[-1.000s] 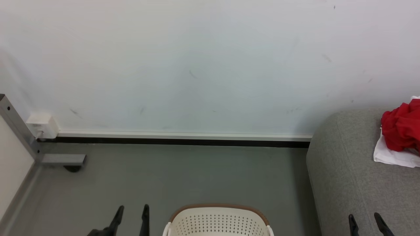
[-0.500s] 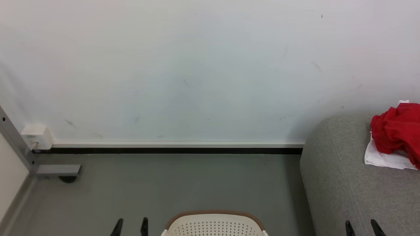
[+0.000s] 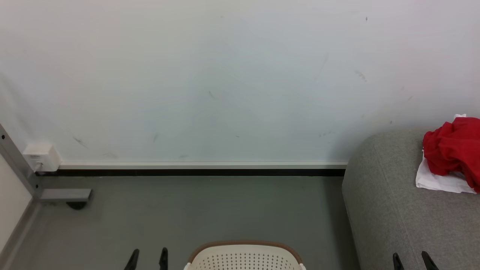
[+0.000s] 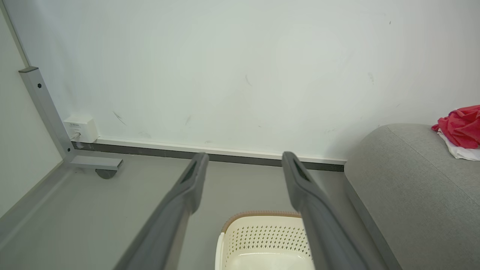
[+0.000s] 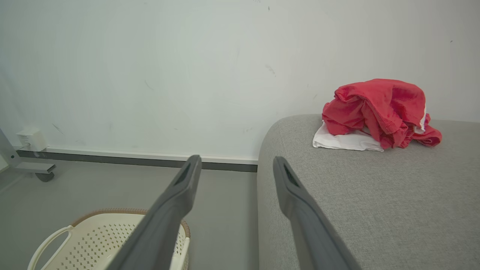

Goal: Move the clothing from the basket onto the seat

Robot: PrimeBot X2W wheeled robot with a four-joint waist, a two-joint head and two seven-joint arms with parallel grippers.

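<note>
The red garment (image 5: 375, 108) lies bunched on the grey sofa (image 5: 375, 202), well apart from the laundry basket (image 4: 262, 240) on the floor. Our left tool (image 4: 244, 165) and right tool (image 5: 234, 165) both stand spread, holding nothing. We judge the transfer done; best to check the basket's unseen bottom and hold both tools clear of the fabric.

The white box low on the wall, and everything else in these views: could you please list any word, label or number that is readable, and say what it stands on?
On the white wall box: a faint small marking on its front, too small and blurred to read.
On the clothing, the basket, the seat and the wall: no words, labels, numbers or signs visible.
</note>
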